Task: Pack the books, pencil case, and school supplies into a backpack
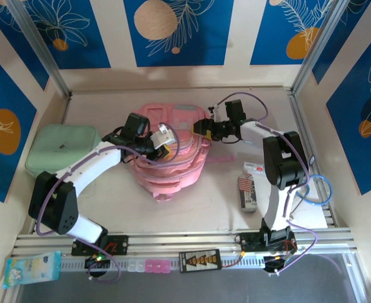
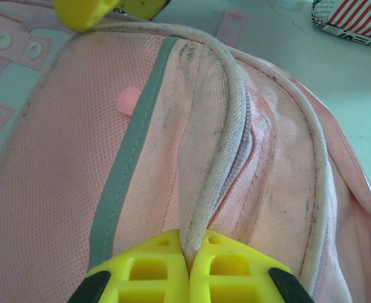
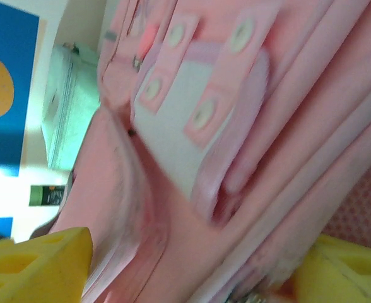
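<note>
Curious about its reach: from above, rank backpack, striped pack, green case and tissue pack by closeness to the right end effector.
1. Pink backpack, at the right end effector.
2. Striped pack, right side.
3. Mint-green case, far left.
4. Blue tissue pack, bottom-left corner.

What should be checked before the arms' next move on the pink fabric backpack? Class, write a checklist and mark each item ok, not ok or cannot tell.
1. Left gripper shut on the piped seam of the pink fabric backpack: ok.
2. Right gripper open, its yellow fingers either side of backpack fabric: ok.
3. Backpack's main compartment open for packing: cannot tell.
4. Red-and-white striped flag-print pack packed: not ok, it lies on the table to the right of the backpack.
5. Mint-green soft case apart from the backpack: ok.
</note>
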`<control>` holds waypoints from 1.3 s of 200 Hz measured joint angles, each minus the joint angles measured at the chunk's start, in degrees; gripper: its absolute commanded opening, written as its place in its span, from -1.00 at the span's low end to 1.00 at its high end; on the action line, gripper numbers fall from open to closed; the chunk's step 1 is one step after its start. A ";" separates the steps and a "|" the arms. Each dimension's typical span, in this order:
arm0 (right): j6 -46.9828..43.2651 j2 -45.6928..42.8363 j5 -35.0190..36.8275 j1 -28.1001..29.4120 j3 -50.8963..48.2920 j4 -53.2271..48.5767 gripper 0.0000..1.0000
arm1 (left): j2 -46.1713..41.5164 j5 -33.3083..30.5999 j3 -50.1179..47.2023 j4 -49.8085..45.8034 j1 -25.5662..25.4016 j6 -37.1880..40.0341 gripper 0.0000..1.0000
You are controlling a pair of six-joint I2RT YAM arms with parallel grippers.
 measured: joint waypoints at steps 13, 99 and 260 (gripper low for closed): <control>-0.26 -1.79 -0.42 0.00 -2.34 1.01 0.46 | 0.00 -0.13 -0.07 -0.11 0.00 0.02 -1.00; -3.37 -6.16 2.80 -0.37 -5.68 -0.28 0.26 | -0.11 0.13 -0.17 0.02 0.13 0.31 -1.00; -23.06 -4.68 1.81 -4.17 -1.81 -7.65 -0.29 | -2.99 5.44 -1.68 -0.04 4.68 1.36 -1.00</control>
